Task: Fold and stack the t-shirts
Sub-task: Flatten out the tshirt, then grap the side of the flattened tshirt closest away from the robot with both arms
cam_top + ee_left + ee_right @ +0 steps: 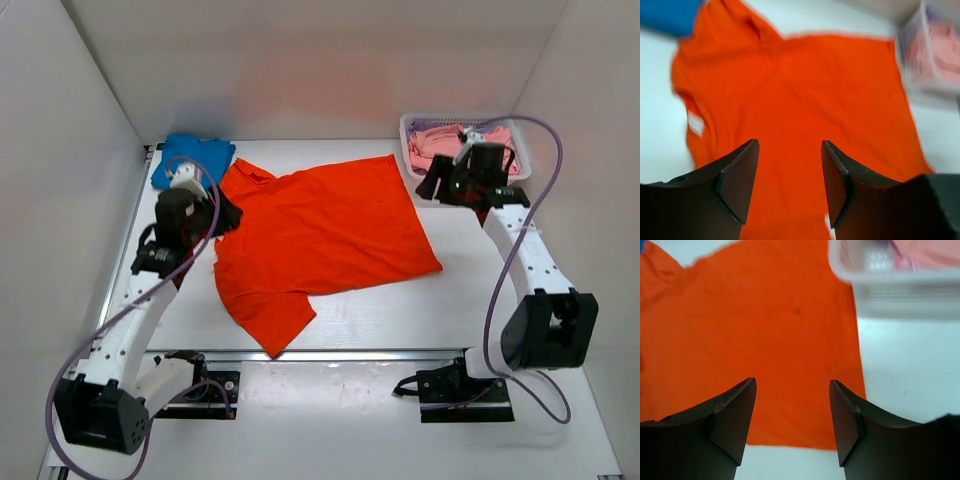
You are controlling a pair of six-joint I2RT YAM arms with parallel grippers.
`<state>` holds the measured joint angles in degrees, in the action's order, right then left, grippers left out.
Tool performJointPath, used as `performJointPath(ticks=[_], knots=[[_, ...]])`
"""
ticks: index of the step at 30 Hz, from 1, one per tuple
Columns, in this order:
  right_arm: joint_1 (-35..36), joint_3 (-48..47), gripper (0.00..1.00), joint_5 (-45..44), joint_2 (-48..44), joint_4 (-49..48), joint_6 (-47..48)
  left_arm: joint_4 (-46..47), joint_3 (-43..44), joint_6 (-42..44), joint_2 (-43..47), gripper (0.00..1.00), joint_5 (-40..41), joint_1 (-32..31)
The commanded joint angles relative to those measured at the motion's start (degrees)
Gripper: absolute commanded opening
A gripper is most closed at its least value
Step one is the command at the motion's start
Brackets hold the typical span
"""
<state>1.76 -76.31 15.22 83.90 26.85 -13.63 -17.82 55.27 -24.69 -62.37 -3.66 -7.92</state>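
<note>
Left gripper (790, 142) and right gripper (792, 381) are hovering released over the orange t-shirt (320, 235); pink t-shirts (435, 145) are lying in the basket (404, 132).

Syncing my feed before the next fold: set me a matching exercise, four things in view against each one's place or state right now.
Things:
1. orange t-shirt
2. blue t-shirt
3. pink t-shirts
4. left gripper

Places or states:
A. in the white basket, far right
B. open, holding nothing
C. spread out in the middle
D. folded at the far left corner

Pairs: 1-C, 2-D, 3-A, 4-B.
</note>
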Motion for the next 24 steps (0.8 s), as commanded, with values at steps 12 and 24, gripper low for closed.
performJointPath(ticks=[12,24], knots=[[-1.3,27.3,0.58,-4.7,-7.1,-7.8,0.2,-17.9,-25.7,-11.5,10.3,0.60,-4.9,-17.9],[-4.1,29.3,0.61,-5.2,-6.1,-8.7,-0.8,-23.5,-31.0,-17.4,13.6,0.64,-1.0,-18.9]])
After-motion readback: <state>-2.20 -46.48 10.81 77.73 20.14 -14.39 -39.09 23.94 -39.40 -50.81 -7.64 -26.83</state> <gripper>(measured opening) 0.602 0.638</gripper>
